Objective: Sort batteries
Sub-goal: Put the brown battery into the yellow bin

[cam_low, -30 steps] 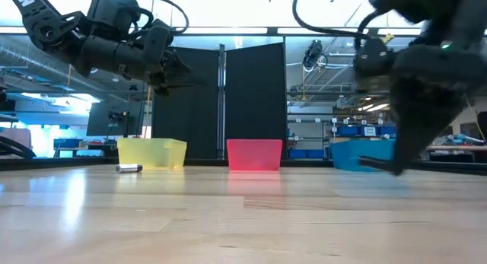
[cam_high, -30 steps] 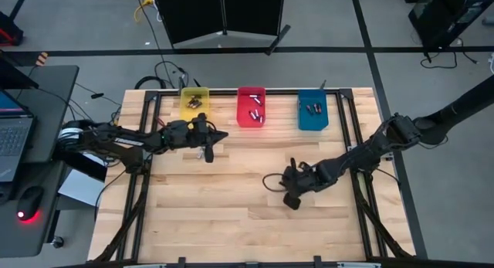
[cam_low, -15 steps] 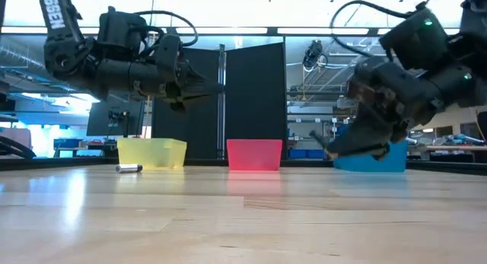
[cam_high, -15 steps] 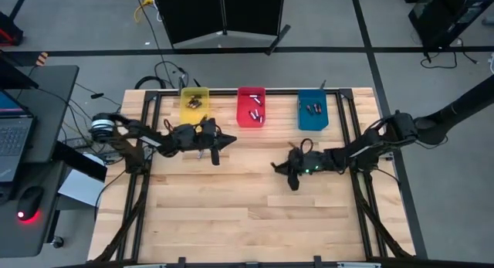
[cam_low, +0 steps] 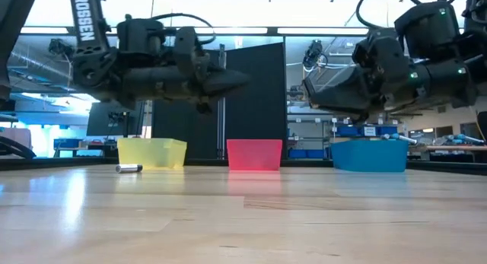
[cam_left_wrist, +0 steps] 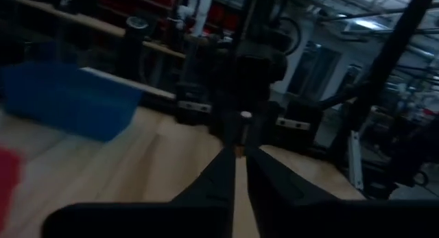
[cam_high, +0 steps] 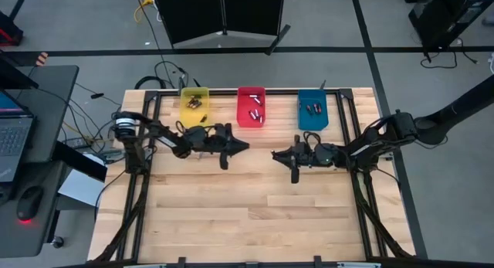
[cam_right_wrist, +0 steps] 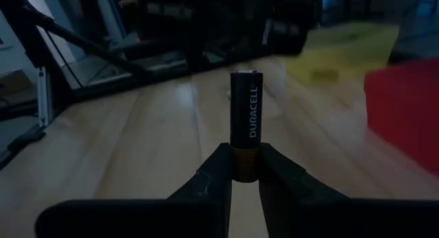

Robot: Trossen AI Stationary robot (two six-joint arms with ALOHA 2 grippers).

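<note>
Both arms hover over the table (cam_high: 231,214), facing each other.
Right gripper (cam_right_wrist: 239,171) pinches an upright battery (cam_right_wrist: 245,130); left gripper (cam_left_wrist: 239,171) fingers leave only a narrow gap, holding nothing.

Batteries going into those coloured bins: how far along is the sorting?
Well along, it seems. Cells already lie in the yellow bin, the red bin and the blue bin. In hand: the right pincer grips a Duracell battery above the table; the left pincer hangs near the red bin, what it holds unclear. Left: a loose battery lies on the table by the yellow bin.
</note>
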